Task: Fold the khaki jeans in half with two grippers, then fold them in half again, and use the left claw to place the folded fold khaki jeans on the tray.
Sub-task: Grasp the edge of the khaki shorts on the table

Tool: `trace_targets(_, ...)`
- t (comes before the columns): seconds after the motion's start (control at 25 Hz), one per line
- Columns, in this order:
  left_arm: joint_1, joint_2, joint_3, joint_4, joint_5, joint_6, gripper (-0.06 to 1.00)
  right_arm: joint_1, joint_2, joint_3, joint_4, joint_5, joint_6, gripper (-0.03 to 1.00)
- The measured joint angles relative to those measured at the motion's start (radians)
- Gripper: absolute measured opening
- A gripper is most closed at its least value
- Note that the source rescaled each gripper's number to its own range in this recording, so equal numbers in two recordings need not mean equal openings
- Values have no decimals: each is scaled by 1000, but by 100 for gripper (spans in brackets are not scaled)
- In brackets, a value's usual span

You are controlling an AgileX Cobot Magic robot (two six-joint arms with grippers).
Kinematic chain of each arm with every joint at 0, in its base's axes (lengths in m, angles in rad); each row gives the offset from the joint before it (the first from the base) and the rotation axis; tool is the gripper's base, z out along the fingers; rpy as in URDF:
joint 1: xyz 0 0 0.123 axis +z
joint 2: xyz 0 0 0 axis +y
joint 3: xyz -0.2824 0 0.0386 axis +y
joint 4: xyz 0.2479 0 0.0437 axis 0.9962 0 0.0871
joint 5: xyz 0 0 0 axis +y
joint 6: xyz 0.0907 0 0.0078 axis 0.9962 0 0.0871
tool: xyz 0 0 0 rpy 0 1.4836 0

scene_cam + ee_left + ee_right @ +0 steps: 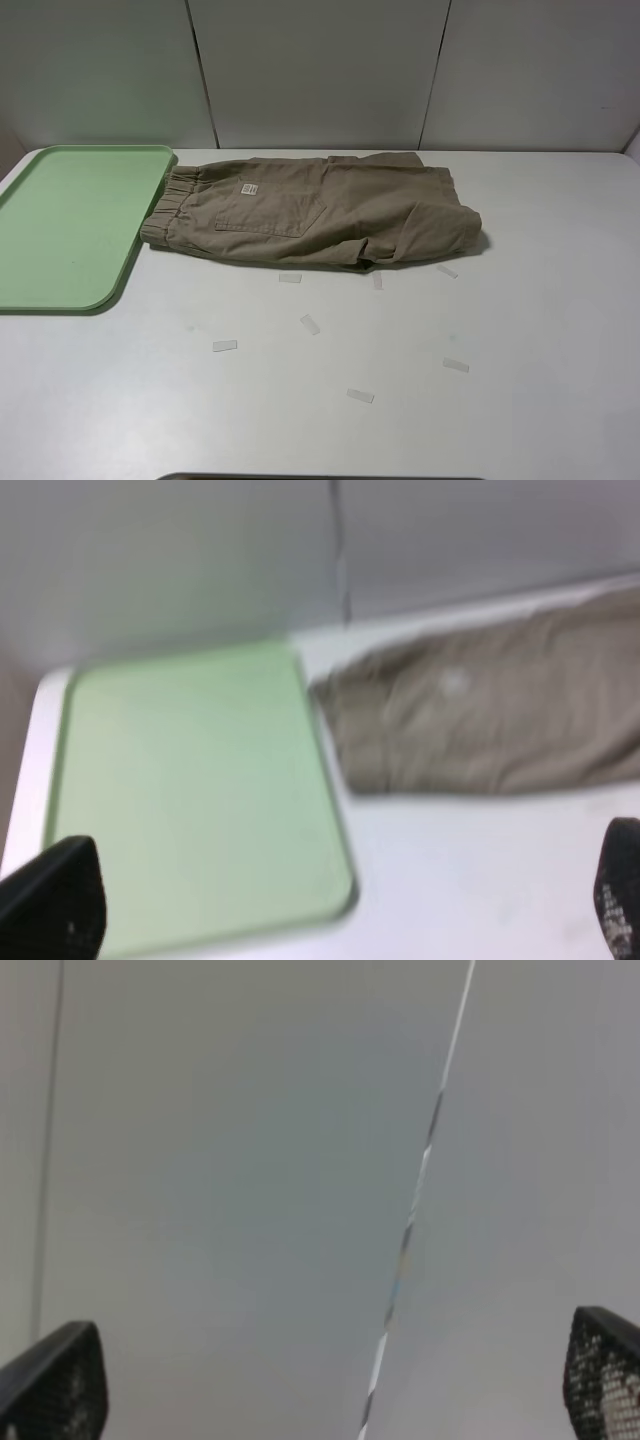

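The khaki shorts (320, 210) lie folded on the tabletop (520, 300) near its far edge. Their waistband touches the rim of the green tray (70, 225) at the far left corner. The tray's floor is bare. The left gripper (340, 895) and right gripper (330, 1380) hold their fingers wide apart, gripping nothing.

Room inventory, as I read it from my station.

1. Desk (500, 320): one, white, matte, filling the near and middle ground from left edge to right. Its far edge meets the wall.
2. Wall (310, 70): pale grey flat panels behind the desk. I log two dark, slightly slanted seams in the exterior high view, one left of centre (201, 75) and one right of centre (435, 75). The right wrist view shows only blurred grey panels, two thin seams and the gripper's two dark fingertips.
3. Tape strips (225, 346): I count seven, small and translucent, scattered flat on the desk's near half.
4. Dark edge (310, 477): a thin curved sliver at the nearest border; I cannot identify it.
5. Light: soft and even, faint shadows only.
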State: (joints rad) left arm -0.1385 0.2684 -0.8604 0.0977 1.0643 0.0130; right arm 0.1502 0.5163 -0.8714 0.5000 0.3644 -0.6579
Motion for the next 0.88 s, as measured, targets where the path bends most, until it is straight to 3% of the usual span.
trace_targets(0.12, 0, 0, 0, 36, 97, -36, 100, 0, -13, 0, -105, 103, 130, 100)
trace_targets(0.32, 0, 0, 9, 24, 97, -58, 100, 0, -23, 0, -301, 271, 326, 100)
trace_targets(0.56, -1, 2, 149, -68, 97, -34, 100, 0, -41, -1, -354, 371, 374, 100)
trace_targets(0.88, -1, 3, 337, -98, 93, -13, 100, 0, -41, -1, -356, 500, 393, 100)
